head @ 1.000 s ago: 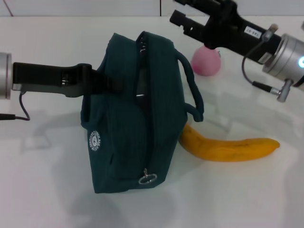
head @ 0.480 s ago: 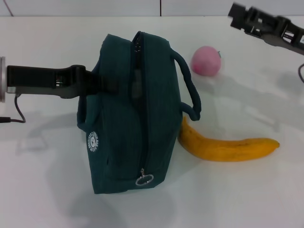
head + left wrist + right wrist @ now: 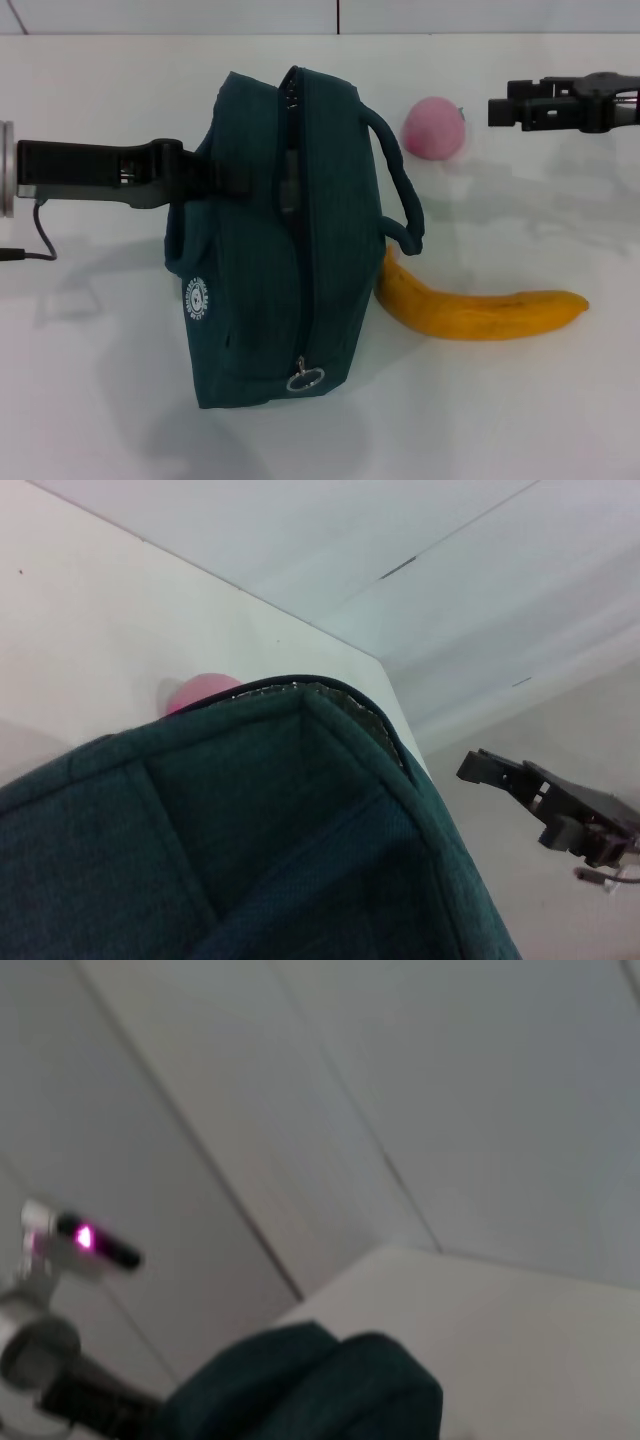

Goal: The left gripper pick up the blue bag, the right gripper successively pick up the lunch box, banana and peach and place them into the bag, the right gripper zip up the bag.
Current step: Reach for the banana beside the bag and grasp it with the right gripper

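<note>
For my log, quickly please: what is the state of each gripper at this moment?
Left gripper: shut on the blue bag, at its side.
Right gripper: in the air beside the peach, holding nothing; wide open.

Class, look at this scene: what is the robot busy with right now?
The left gripper holds the blue bag by its side on the white table. The right gripper hangs above the table beside the peach, carrying nothing. The banana lies against the bag, not yet packed. No lunch box shows outside the bag.

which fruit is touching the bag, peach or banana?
The banana: its end meets the bag below the handle. The peach sits apart, farther back.
</note>
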`<state>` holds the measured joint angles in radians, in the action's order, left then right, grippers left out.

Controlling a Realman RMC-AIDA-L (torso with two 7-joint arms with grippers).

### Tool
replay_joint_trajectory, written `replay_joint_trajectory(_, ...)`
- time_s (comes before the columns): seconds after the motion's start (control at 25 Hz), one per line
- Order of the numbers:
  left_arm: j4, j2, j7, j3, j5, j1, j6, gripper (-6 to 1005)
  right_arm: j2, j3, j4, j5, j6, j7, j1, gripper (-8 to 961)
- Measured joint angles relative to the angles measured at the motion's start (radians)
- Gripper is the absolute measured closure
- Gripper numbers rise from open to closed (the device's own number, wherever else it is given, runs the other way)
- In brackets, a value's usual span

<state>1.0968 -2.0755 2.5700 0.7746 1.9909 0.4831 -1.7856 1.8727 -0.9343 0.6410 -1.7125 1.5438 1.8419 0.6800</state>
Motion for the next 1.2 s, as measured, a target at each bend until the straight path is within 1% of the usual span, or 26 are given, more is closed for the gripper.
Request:
replay_joint_trajectory(0.12,-0.002,0.000,-0.007,0.000,0.000,0.000,0.000,959,-0.028,-0.002,0.020,-0.055,0.026,0.001,0.031,78)
replay_joint_trajectory(0.24,-0.018,-0.001,-0.014,0.000,0.000,-0.001,0.000,959,-0.042,-0.002,0.078,-0.151,0.052,0.031,0.062,79)
replay_joint_trajectory(0.36,-0.041,-0.002,-0.024,0.000,0.000,-0.001,0.000,959,-0.045,-0.011,0.154,-0.288,0.080,0.105,0.104,80)
replay_joint_trajectory(0.44,-0.047,-0.002,-0.025,0.000,-0.007,-0.001,0.001,959,-0.041,-0.029,0.220,-0.406,0.115,0.155,0.144,81)
replay_joint_trajectory(0.52,-0.048,-0.002,-0.026,0.002,-0.022,-0.002,-0.001,959,-0.031,-0.041,0.282,-0.493,0.158,0.195,0.174,81)
replay_joint_trajectory(0.6,-0.048,-0.002,-0.026,0.006,-0.036,-0.002,-0.005,959,-0.016,-0.050,0.347,-0.563,0.200,0.233,0.197,82)
replay_joint_trajectory(0.72,-0.048,-0.002,-0.027,0.008,-0.039,-0.002,-0.007,959,0.018,-0.078,0.435,-0.663,0.229,0.305,0.225,83)
replay_joint_trajectory(0.76,-0.048,-0.002,-0.029,0.008,-0.039,-0.002,-0.007,959,0.033,-0.088,0.455,-0.700,0.235,0.333,0.237,83)
replay_joint_trajectory(0.88,-0.049,-0.004,-0.034,0.008,-0.040,-0.003,-0.007,959,0.062,-0.109,0.470,-0.745,0.262,0.360,0.268,83)
replay_joint_trajectory(0.96,-0.049,-0.004,-0.035,0.008,-0.043,-0.003,-0.007,959,0.075,-0.139,0.470,-0.749,0.275,0.369,0.282,84)
replay_joint_trajectory(1.12,-0.049,-0.004,-0.036,0.008,-0.049,-0.003,-0.008,959,0.103,-0.251,0.467,-0.753,0.279,0.403,0.305,85)
replay_joint_trajectory(1.2,-0.050,-0.005,-0.036,0.008,-0.049,-0.001,-0.008,959,0.117,-0.286,0.465,-0.761,0.275,0.412,0.312,85)
